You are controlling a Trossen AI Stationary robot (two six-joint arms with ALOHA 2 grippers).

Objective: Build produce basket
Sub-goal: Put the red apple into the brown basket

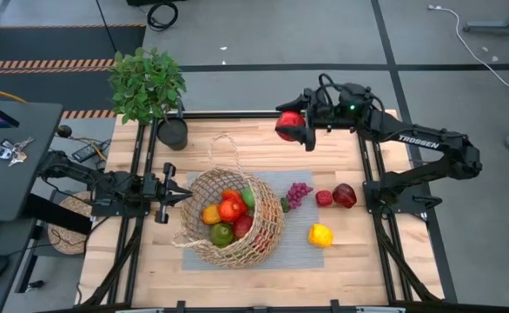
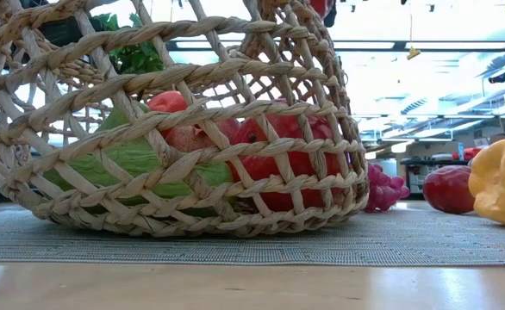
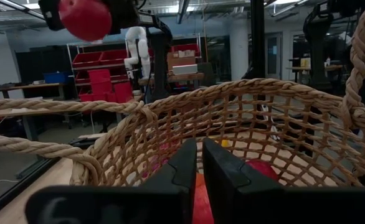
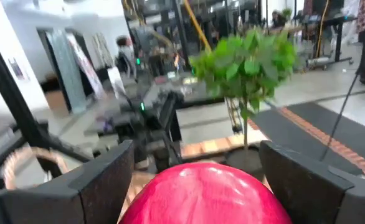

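The tan wicker basket [image 1: 230, 217] stands on a grey mat [image 1: 324, 256] at the table's middle, and several red, orange and green pieces lie inside it. It fills the low view [image 2: 175, 129]. My left gripper [image 1: 185, 197] is shut, level, at the basket's left rim [image 3: 139, 112]. My right gripper [image 1: 291, 126] is shut on a round red fruit [image 4: 207, 193], high over the table's far edge. The fruit also shows in the left wrist view [image 3: 86, 17]. Purple grapes [image 1: 299, 193], two red pieces [image 1: 324, 198] [image 1: 345, 195] and a yellow pepper [image 1: 320, 235] lie on or beside the mat. My left gripper has its shut fingers [image 3: 189, 168] at the basket's left rim; I cannot tell whether they touch it. My right gripper pinches the red fruit between its two fingers, one on each side [image 4: 146, 190]. The fingers lie about level and point toward the table's left. The fruit is lifted clear of the table.
A leafy potted plant [image 1: 148, 83] in a dark pot [image 1: 173, 133] stands at the far left corner. A flat woven disc [image 1: 68, 222] lies beside the table's left edge. Bare wood [image 1: 237, 139] lies between the basket and the far edge.
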